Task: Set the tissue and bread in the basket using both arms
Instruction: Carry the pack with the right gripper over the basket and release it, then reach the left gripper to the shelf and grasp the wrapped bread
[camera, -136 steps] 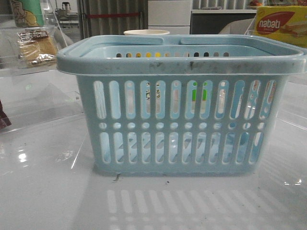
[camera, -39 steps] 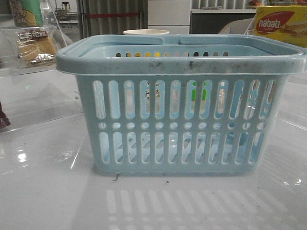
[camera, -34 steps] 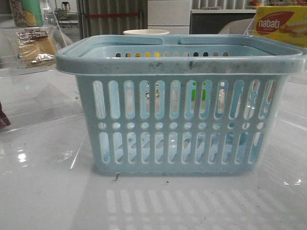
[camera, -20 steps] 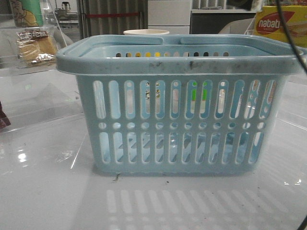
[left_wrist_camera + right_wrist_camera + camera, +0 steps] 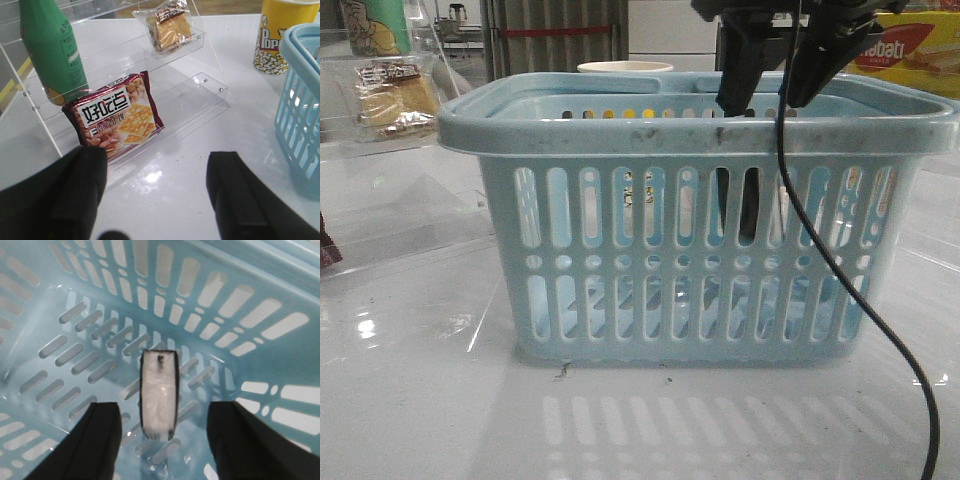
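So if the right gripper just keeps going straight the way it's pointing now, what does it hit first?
Most likely the tissue. The right gripper is open, pointing down into the basket, with the pack upright between its fingers, just let go and still above the slotted floor. Depth is unclear.

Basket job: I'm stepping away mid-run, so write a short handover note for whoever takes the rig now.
Right gripper: open above the basket, fingers apart, holding nothing.
Left gripper: open and empty, facing the clear shelf.
Tissue: still above the basket floor, released. Done.
Bread: on the upper shelf tier, untouched.
Left to do: pick up the bread with the left arm and put it in the basket.
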